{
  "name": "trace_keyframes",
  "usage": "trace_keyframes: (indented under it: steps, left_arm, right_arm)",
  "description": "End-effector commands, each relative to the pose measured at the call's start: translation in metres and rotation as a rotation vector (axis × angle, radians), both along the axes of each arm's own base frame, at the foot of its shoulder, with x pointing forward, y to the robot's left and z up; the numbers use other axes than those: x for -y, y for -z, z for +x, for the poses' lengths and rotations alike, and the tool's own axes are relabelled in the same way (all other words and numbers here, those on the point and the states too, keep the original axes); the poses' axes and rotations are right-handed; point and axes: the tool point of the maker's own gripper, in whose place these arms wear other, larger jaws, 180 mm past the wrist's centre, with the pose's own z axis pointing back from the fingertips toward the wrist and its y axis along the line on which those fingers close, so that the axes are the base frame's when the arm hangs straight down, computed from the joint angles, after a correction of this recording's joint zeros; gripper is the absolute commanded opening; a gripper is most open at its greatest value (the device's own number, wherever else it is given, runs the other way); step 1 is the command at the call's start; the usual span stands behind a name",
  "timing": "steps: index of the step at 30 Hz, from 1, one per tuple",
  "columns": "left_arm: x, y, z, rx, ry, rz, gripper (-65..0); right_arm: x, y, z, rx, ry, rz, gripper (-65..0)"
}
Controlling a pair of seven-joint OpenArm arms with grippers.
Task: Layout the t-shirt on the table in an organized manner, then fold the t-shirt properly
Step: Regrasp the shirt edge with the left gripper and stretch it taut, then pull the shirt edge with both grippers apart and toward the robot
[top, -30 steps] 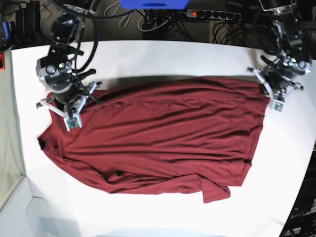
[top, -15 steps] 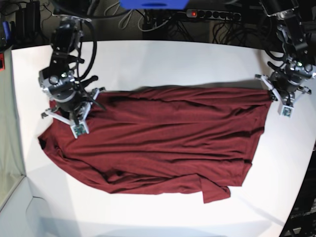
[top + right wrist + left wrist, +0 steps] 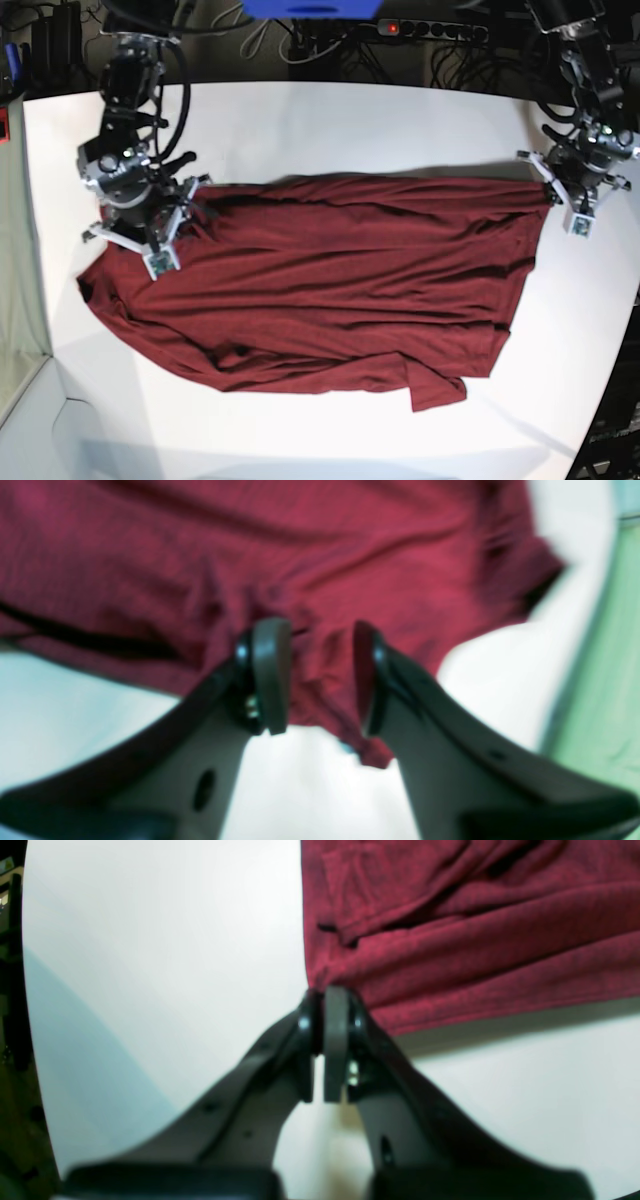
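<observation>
The dark red t-shirt lies spread and wrinkled across the white table, with one sleeve sticking out at the front right. My left gripper is at the shirt's far right corner. In the left wrist view the left gripper is shut, its pads pinching the corner of the t-shirt, which is lifted slightly and casts a shadow. My right gripper hovers over the shirt's far left part. In the right wrist view the right gripper stands open above the t-shirt, holding nothing.
A power strip, cables and a blue object lie beyond the table's far edge. The table's left edge drops to a greenish floor. Bare white tabletop surrounds the shirt.
The right gripper has opened and let go of the shirt. The left gripper pulled the shirt's corner to the right earlier, stretching the top edge, and has since stayed put.
</observation>
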Motion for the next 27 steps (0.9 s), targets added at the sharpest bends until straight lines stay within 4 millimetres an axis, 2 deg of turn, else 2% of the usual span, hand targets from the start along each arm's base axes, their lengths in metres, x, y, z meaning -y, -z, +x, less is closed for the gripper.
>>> trace_keyframes:
  steps: [1, 5, 10, 17, 24, 27]
  left_arm:
    - [-0.004, -0.012, 0.008, 0.042, 0.005, 0.014, -64.7]
    - [-0.004, -0.013, 0.009, 0.045, 0.003, 0.014, -64.7]
    - [-0.004, -0.013, 0.01, 0.047, 0.003, 0.014, -64.7]
    - [-0.004, -0.018, 0.016, 0.064, 0.003, 0.013, -64.7]
    - [-0.005, -0.019, 0.018, 0.068, 0.002, 0.013, -64.7]
    - [-0.006, -0.01, 0.016, 0.044, -0.007, 0.0, -64.7]
  right_arm:
    - [0.005, -0.012, 0.003, 0.042, 0.007, -0.005, -37.3]
    - [0.022, -0.014, -0.003, 0.045, 0.053, -0.015, -35.9]
    - [0.036, 0.015, -0.016, -0.019, 0.098, 0.011, -35.9]
    - [0.051, 0.039, -0.023, -0.051, 0.116, 0.03, -35.9]
    - [0.057, 0.06, -0.031, -0.11, 0.117, 0.037, -35.9]
    - [0.055, 0.068, -0.032, -0.114, 0.11, 0.053, -37.3]
